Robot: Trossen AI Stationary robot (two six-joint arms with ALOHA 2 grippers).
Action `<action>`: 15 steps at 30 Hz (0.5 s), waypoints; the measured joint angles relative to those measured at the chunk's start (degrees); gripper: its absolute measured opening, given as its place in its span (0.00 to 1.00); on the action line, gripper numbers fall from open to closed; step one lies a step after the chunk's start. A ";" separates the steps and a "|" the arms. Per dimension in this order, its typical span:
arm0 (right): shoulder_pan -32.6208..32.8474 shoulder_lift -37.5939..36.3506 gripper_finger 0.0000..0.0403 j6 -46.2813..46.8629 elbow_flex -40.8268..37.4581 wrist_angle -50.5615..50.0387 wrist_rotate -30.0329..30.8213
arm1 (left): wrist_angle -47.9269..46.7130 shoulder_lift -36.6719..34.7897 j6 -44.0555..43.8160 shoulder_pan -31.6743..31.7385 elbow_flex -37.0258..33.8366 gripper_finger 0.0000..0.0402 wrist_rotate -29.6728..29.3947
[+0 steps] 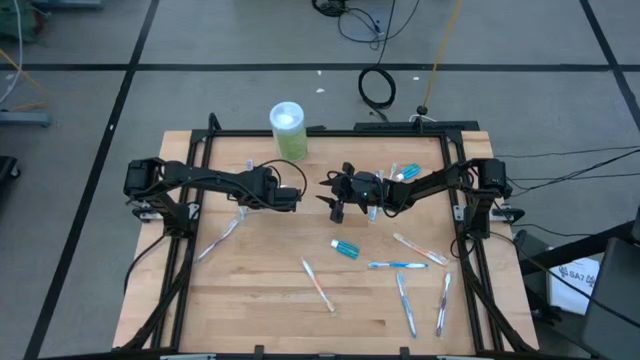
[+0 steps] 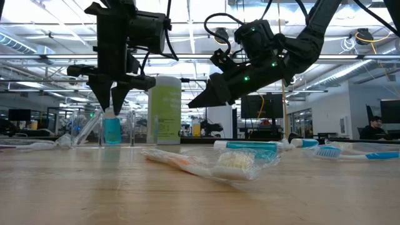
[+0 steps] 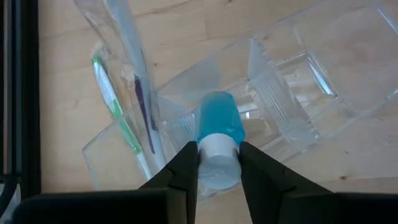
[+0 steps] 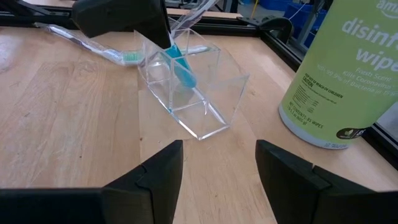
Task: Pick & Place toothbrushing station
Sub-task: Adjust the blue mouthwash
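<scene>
Placing a blue tube [image 3: 217, 127] into the clear organizer [image 3: 292, 81] — your left gripper [image 3: 217, 163] grips its cap; release next, right gripper [image 4: 217, 165] gaping.

The left arm reaches in from the bench's left side toward the middle, its wrist bent so that the left gripper [image 2: 113, 105] points down at a slant. Its two fingers [image 3: 186, 171] stand either side of a white cap, close against it. The right arm stretches in from the right side, and the right gripper [image 1: 336, 203] hangs above the bench, tilted downward, with its fingers [image 4: 152, 171] spread wide and holding nothing.
</scene>
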 joint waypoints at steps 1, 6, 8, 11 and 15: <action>0.00 0.00 0.49 0.00 0.00 -0.07 0.00 | 0.00 0.00 0.00 0.01 0.02 0.22 0.03; -0.02 0.00 0.49 0.00 0.00 -0.11 0.00 | -0.74 -0.31 1.83 0.89 0.63 0.27 1.86; -0.02 0.00 0.49 0.00 0.00 -0.04 0.00 | -1.91 -0.25 3.55 1.78 1.70 0.28 3.33; -0.02 0.00 0.49 0.00 0.00 0.07 0.00 | -3.11 -0.22 7.47 3.72 3.54 0.29 5.50; -0.02 0.00 0.49 0.00 0.00 0.07 0.00 | -3.61 -0.24 14.83 7.25 5.24 0.29 9.84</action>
